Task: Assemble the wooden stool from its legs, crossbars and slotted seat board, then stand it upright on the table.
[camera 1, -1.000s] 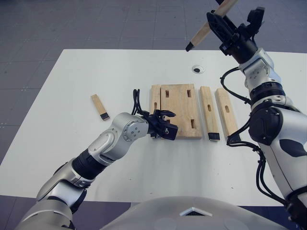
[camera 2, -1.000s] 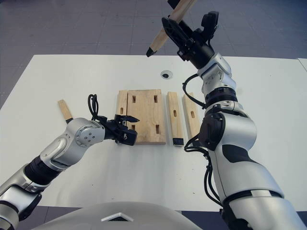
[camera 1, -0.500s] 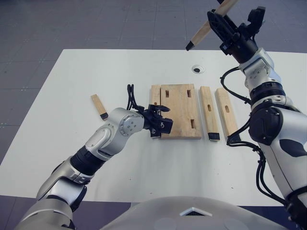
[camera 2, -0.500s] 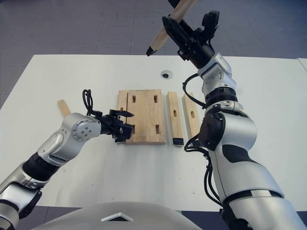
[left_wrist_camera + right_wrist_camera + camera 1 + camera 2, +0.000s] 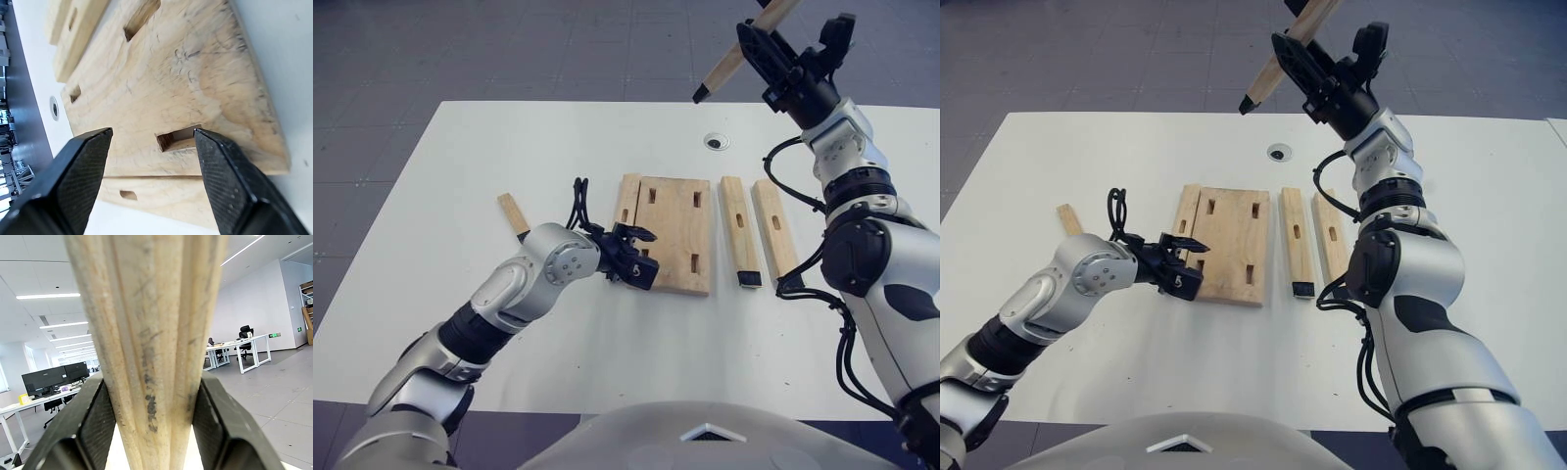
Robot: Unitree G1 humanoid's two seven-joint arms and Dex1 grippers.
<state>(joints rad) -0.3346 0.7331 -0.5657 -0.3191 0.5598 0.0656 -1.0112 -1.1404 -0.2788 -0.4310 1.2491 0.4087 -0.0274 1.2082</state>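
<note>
Two legs [image 5: 740,240] lie at 3 o'clock of the seat board [image 5: 675,230], which lies flat in the middle of the surface [image 5: 460,157]. The left jaws gape wide at its 7 o'clock corner and probably need to close on that edge next. The right jaws squeeze a third leg [image 5: 734,57] high at 1 o'clock.

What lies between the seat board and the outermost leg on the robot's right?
One slotted leg with a black tip lies flat between the seat board and the outer leg, touching neither. The eye views show it.
</note>
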